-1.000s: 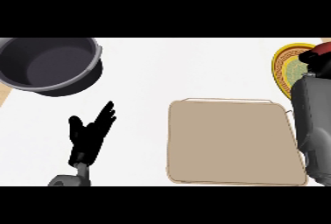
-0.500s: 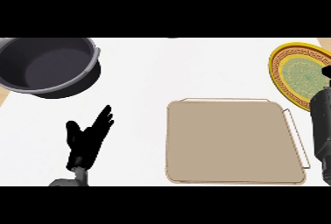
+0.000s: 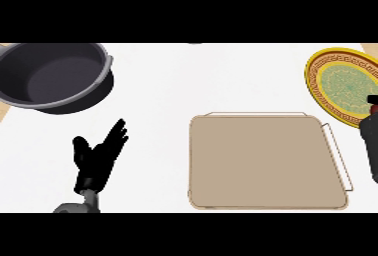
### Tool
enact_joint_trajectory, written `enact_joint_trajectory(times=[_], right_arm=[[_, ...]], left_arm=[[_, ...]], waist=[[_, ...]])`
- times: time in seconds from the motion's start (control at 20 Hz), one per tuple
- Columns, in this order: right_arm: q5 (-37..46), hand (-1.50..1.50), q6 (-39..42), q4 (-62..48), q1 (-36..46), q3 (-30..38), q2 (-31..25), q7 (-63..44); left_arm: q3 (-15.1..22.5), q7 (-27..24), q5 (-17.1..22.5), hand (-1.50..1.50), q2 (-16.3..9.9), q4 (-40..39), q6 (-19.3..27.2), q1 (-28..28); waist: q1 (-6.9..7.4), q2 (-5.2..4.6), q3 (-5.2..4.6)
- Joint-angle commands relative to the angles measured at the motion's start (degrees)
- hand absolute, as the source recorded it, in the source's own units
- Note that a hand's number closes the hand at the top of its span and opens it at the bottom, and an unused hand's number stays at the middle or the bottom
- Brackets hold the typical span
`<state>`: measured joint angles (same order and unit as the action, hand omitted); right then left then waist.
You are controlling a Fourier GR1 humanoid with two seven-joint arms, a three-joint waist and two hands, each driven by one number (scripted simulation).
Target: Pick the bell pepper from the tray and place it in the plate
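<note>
Desk [image 3: 192, 80]: white, carries everything.
Tray [image 3: 262, 160]: w/ bare surface, right of left hand.
Pot [image 3: 52, 75]: above left hand.
Plate [image 3: 341, 85]: cut by right edge.
Left hand [image 3: 96, 155]: fingers straight, spread.
Right hand [image 3: 371, 145]: mostly cut off; fingers can't tell.
Bell pepper: not visible.

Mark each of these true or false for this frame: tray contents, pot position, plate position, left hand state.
1. The tray holds a bell pepper. False: no pepper shows on it.
2. The pot stands at the counter's upper left. True.
3. The plate sits left of the tray. False: it lies to the tray's upper right.
4. The left hand is open, fingers up. True.
</note>
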<state>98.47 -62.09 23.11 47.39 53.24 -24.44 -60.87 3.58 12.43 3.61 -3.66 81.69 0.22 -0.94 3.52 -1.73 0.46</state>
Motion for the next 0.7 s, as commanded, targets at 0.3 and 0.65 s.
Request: enact_joint_trajectory(times=[0.3, 0.65], right_arm=[[-16.4, -1.5, -9.5, -4.1, 2.9, 2.3, 0.0, 20.1], [-28.9, -1.5, -16.8, 2.7, 2.3, 1.9, 1.8, 31.0]], left_arm=[[0.5, 1.0, -0.7, 0.0, 0.5, 0.7, 0.9, 0.2], [-0.8, 0.2, 0.4, 0.0, -0.3, -0.6, -0.2, 0.6]], waist=[[0.16, 0.17, 0.25], [-1.44, 0.79, 0.08]])
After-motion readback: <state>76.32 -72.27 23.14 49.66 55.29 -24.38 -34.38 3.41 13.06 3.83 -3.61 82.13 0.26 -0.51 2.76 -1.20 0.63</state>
